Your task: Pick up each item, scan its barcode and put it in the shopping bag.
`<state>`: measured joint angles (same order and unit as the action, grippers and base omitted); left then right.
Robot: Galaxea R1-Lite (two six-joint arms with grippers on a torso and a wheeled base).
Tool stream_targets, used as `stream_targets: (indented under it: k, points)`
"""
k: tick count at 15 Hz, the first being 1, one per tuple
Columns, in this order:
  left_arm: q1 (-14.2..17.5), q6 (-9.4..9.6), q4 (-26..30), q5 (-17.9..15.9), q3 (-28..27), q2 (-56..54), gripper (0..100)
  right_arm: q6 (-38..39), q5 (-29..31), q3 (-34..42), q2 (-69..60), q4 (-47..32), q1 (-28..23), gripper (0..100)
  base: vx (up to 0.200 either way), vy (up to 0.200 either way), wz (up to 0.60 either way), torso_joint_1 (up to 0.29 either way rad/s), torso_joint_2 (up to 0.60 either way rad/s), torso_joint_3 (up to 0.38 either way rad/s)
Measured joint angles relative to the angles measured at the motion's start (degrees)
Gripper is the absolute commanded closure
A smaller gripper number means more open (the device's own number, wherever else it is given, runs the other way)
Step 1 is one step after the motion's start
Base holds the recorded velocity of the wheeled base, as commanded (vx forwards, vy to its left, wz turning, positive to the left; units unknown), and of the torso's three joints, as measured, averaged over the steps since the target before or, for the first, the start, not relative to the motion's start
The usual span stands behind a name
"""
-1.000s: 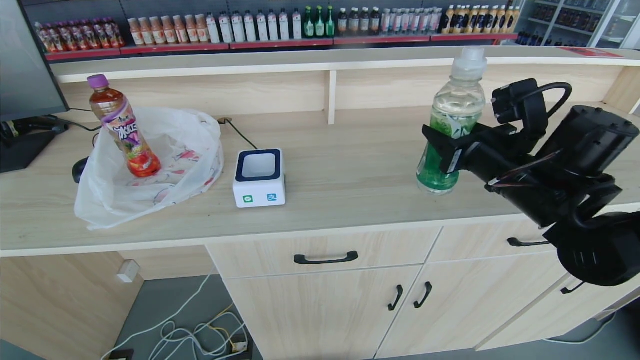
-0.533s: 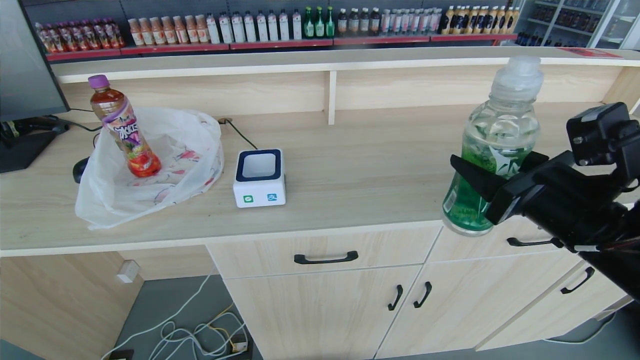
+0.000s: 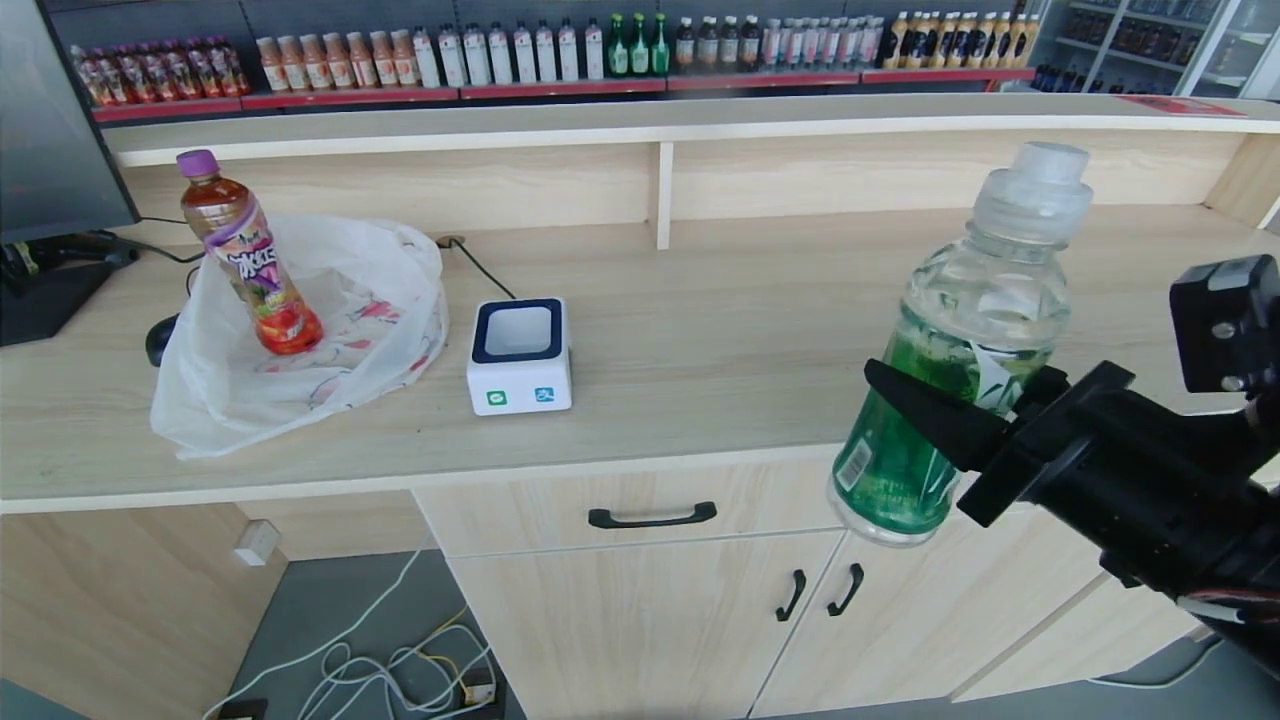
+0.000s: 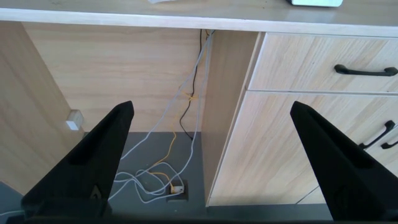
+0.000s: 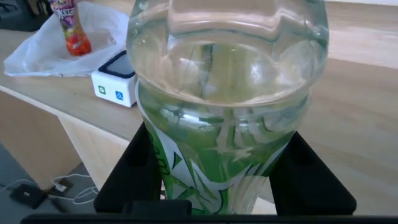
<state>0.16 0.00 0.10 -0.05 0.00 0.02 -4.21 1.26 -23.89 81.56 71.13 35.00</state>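
With the tea bottle already standing in the bag, we find the right pincer pinching the green bottle aloft before the surface edge, well apart from the scanner, scan and bagging pending; the left pincer is spread.

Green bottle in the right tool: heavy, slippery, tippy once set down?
Probably heavy for its size: the green bottle looks full almost to the neck. Likely slick: smooth clear plastic, gripped mid-body by the right tool. Tall and narrow, so it may tip in the limp shopping bag.
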Motion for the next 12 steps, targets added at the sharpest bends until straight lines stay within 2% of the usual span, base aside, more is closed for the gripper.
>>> stream_targets:
  k: [3, 6, 12]
  points:
    - [0.0, 0.0, 0.0, 0.0, 0.0, 0.0, 0, 7.4, -2.0, 3.9, -0.8, 7.1, 2.5, 100, 0.0, 0.0, 0.0, 0.0, 0.0, 0.0]
    - [0.0, 0.0, 0.0, 0.0, 0.0, 0.0, 0, 10.8, -6.3, 3.8, -1.4, 8.3, 3.1, 100, 0.0, 0.0, 0.0, 0.0, 0.0, 0.0]
    - [0.0, 0.0, 0.0, 0.0, 0.0, 0.0, 0, 15.3, -15.6, -1.4, 0.7, 8.4, 3.3, 100, 0.0, 0.0, 0.0, 0.0, 0.0, 0.0]
